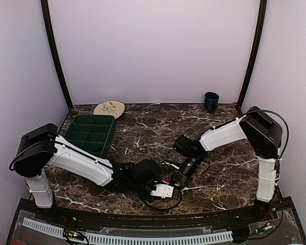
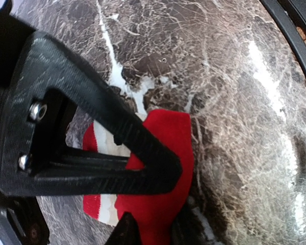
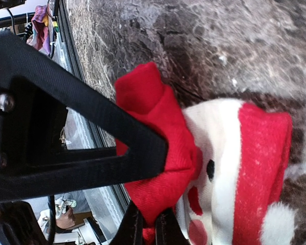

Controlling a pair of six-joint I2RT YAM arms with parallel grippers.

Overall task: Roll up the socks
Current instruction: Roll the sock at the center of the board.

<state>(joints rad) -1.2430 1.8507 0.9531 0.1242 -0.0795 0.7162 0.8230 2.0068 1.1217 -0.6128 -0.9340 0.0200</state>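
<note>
One of the socks (image 1: 162,191), red with white bands, red spots and a black dot, lies crumpled near the table's front edge between both arms. My left gripper (image 1: 158,179) comes in from the left. In the left wrist view the left gripper (image 2: 148,204) has its fingers above and below the sock's red fabric (image 2: 168,132), closing on a fold beside a white stripe. My right gripper (image 1: 172,178) reaches in from the right. In the right wrist view the right gripper (image 3: 150,194) pinches a bunched red end of the sock (image 3: 219,153), lifting it slightly.
A green compartment tray (image 1: 89,133) stands at the left, a patterned plate (image 1: 109,108) behind it. A dark blue mug (image 1: 211,100) sits at the back right. A black cable (image 1: 163,205) loops by the table's front rail (image 1: 153,219), close to both grippers.
</note>
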